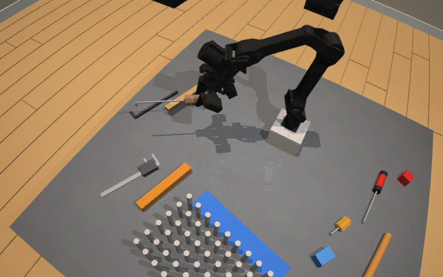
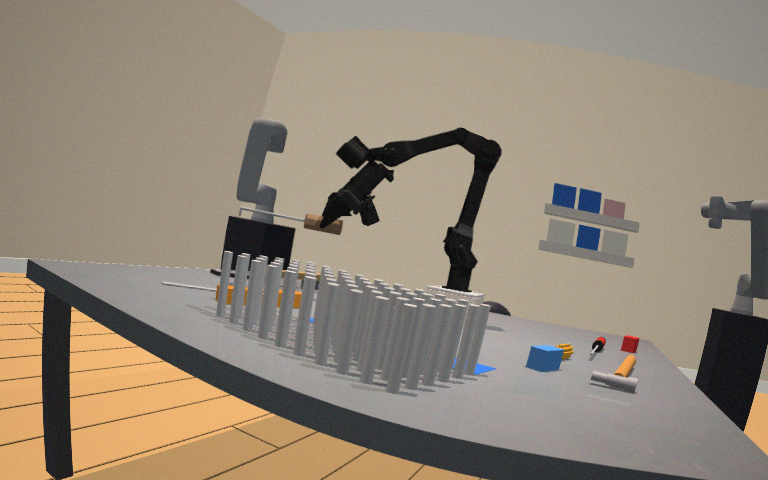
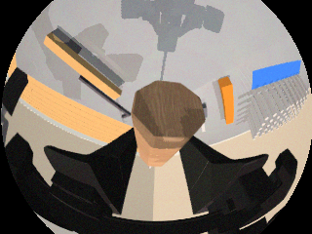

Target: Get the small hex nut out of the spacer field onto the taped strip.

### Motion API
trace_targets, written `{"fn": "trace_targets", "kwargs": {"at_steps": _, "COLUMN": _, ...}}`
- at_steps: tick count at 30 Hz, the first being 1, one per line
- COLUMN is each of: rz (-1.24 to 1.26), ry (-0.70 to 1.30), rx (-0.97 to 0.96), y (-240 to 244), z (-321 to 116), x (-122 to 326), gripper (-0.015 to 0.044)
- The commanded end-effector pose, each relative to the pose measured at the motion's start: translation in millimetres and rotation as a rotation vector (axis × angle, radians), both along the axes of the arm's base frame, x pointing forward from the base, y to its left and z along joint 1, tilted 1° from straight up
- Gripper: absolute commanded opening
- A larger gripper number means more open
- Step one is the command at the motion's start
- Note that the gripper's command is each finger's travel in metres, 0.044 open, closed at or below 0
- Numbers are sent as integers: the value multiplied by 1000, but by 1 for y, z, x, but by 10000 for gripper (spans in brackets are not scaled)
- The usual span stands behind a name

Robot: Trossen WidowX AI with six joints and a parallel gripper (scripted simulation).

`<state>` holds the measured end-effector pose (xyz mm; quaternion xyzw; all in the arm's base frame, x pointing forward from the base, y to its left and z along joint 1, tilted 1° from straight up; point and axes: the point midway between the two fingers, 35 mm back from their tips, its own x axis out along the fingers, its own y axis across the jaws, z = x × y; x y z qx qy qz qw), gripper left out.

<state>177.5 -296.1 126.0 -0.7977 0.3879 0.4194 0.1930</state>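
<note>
My gripper [image 1: 199, 100] [image 2: 329, 221] [image 3: 159, 132] is shut on the wooden handle [image 1: 191, 100] [image 2: 314, 221] [image 3: 168, 107] of a hook tool. The tool is held up off the table, its thin metal shaft [image 1: 160, 102] [image 2: 271, 213] pointing left in the top and exterior views, with a small bent tip at the end. The standing metal spacers [image 1: 197, 243] [image 2: 346, 331] are upright at the bottom of the top view, well away from the gripper. The blue taped strip [image 1: 246, 238] [image 2: 481, 369] [image 3: 276, 74] runs along one side of them. The hex nut cannot be seen.
A black L-shaped bar [image 1: 153, 105] and pale wooden bar [image 1: 171, 105] lie near the held tool. A caliper [image 1: 148, 168] and orange bar [image 1: 163, 187] lie between gripper and spacers. Opposite are a red screwdriver [image 1: 380, 182], yellow driver [image 1: 343, 223], blue block [image 1: 323, 257], red cube [image 1: 405, 178] and hammer [image 2: 625, 366].
</note>
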Motion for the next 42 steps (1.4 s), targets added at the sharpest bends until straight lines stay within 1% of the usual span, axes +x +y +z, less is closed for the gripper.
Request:
{"fn": "trace_targets", "kwargs": {"at_steps": 1, "rz": 11, "ry": 7, "rx": -10, "y": 2, "z": 5, "x": 0, "gripper": 0}}
{"fn": "trace_targets", "kwargs": {"at_steps": 42, "rz": 1171, "ry": 567, "rx": -472, "y": 69, "z": 10, "x": 72, "gripper": 0}}
